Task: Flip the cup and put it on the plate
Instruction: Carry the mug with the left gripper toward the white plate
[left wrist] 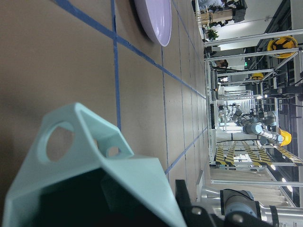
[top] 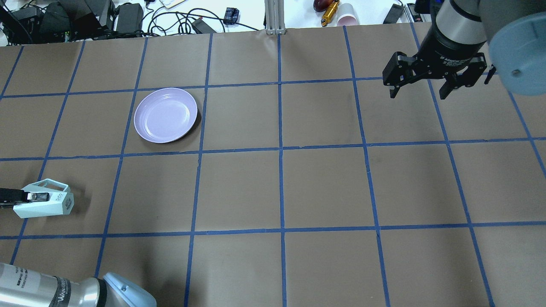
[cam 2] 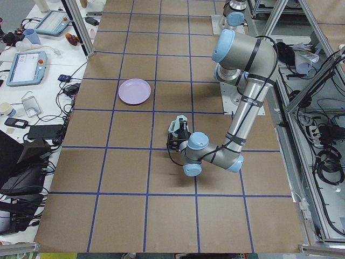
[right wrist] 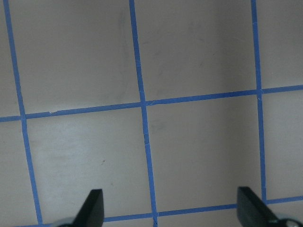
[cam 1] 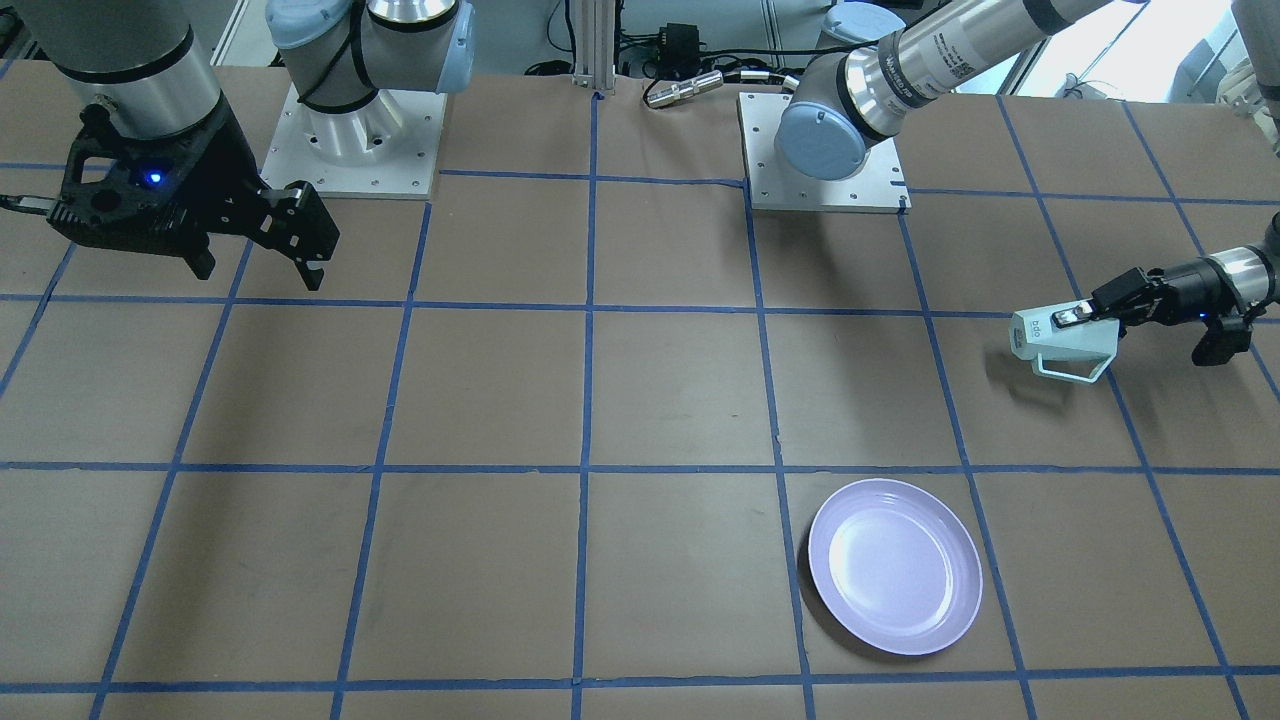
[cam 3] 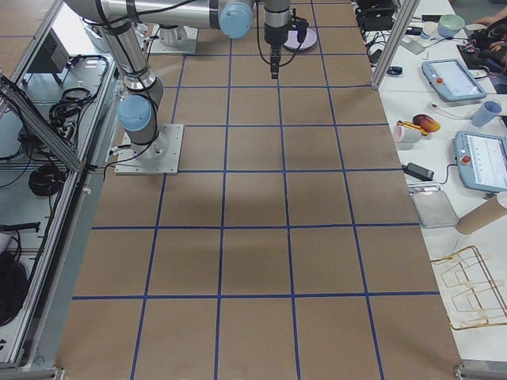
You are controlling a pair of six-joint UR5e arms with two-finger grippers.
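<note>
The mint-green cup (cam 1: 1062, 345) is turned on its side at the table's (top: 324, 187) left end, well apart from the lavender plate (cam 1: 895, 565). The left gripper (cam 1: 1076, 319) is clamped on its wall. The right gripper (top: 420, 91) hangs spread wide, holding nothing.

Cup (top: 42, 205): dark lettering near base, apparently "bdo". Print on left arm (cam 1: 925, 50) illegible.

- Table (cam 3: 253, 237): brown, with a blue-taped grid.
- Right gripper (cam 3: 273, 71): hangs pointing down over the far end.
- Plate (cam 3: 307, 41): lavender, well beyond it.
</note>
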